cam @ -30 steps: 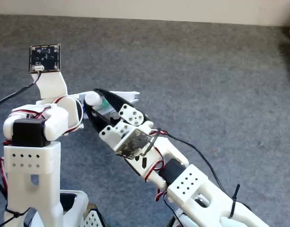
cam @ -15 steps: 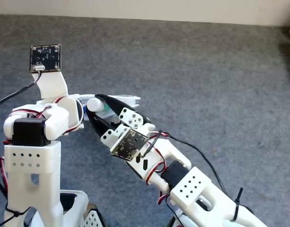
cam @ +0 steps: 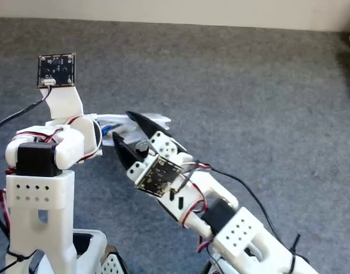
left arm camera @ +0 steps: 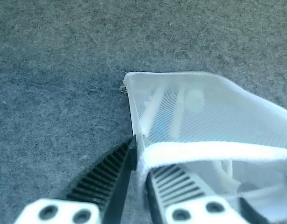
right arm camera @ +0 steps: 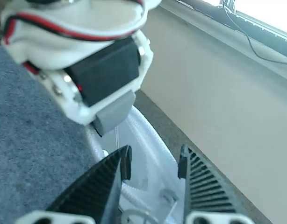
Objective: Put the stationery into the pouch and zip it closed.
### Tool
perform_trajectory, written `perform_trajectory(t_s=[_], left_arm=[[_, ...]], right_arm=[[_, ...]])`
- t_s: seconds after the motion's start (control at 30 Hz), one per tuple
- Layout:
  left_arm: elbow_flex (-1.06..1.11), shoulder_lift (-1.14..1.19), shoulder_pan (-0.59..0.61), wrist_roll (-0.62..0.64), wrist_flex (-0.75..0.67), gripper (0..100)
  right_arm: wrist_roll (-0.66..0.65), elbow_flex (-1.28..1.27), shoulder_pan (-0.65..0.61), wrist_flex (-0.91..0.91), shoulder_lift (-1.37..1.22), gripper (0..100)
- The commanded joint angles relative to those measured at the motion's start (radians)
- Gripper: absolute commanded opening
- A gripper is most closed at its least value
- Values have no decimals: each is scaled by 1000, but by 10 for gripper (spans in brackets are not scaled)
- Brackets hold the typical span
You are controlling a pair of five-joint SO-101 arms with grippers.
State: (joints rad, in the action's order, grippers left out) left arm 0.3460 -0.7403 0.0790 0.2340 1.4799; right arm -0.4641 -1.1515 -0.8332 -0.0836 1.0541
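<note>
Stationery (left arm camera: pixel 177 113) is seen in the pouch (left arm camera: pixel 218 119) pinched by the left claw (left arm camera: pixel 139 152), judged unzipped below the spread right claw (right arm camera: pixel 154 161).

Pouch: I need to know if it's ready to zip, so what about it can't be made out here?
- Zipper state: in the high view the right arm covers part of the pouch.
- Stationery: left wrist view, mesh blurs it into pale streaks; count unclear.
- Pouch mouth: right wrist view, the left arm's motor housing blocks part of it.
</note>
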Motion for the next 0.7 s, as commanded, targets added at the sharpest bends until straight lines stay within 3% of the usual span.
perform_trajectory(t_s=[0.0, 0.37, 0.67], left_arm=[[-21, -27, 19, 6, -25, 17], [-21, -27, 19, 6, -21, 17], [-21, -27, 19, 6, -21, 17]], right_arm=[[-6, 15, 24, -110, 139, 152], [-5, 18, 24, -329, 312, 152], [232, 88, 21, -544, 314, 152]])
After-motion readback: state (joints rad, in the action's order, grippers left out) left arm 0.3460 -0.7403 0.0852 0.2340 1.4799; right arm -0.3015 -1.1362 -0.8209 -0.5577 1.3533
